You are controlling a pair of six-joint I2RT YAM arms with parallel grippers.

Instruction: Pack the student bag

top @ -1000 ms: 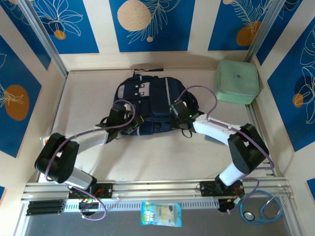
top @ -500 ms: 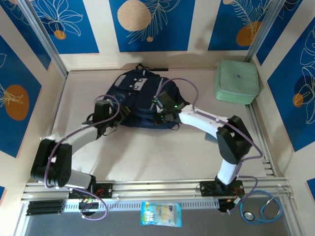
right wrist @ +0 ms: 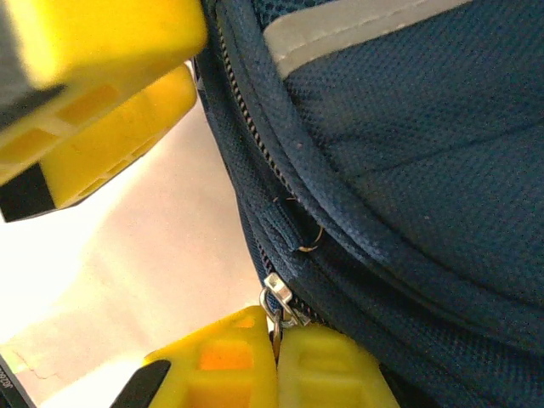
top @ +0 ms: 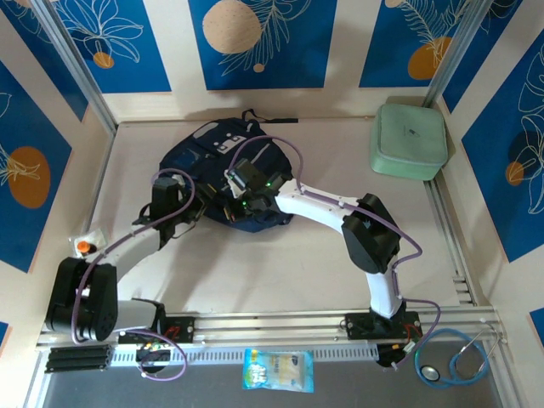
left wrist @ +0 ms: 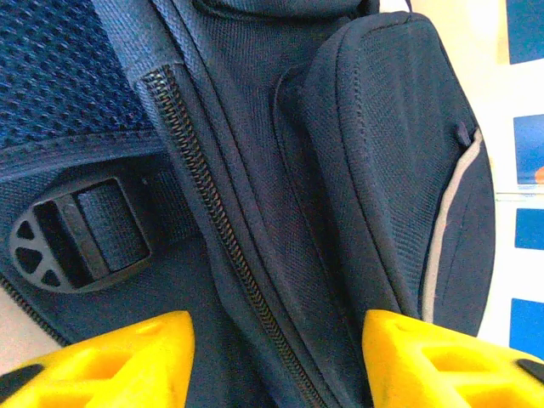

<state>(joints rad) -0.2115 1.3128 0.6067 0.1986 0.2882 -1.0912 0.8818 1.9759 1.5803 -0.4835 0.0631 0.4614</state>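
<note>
Pale beige surface [top: 280,272]. Navy student bag [top: 210,146] lying at upper centre. Pale green case [top: 409,141] at upper right, well apart.

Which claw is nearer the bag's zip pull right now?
Right. The right claw is shut on the zip pull at the edge of the bag; the left claw is open over another stretch of it, off the pull.
</note>
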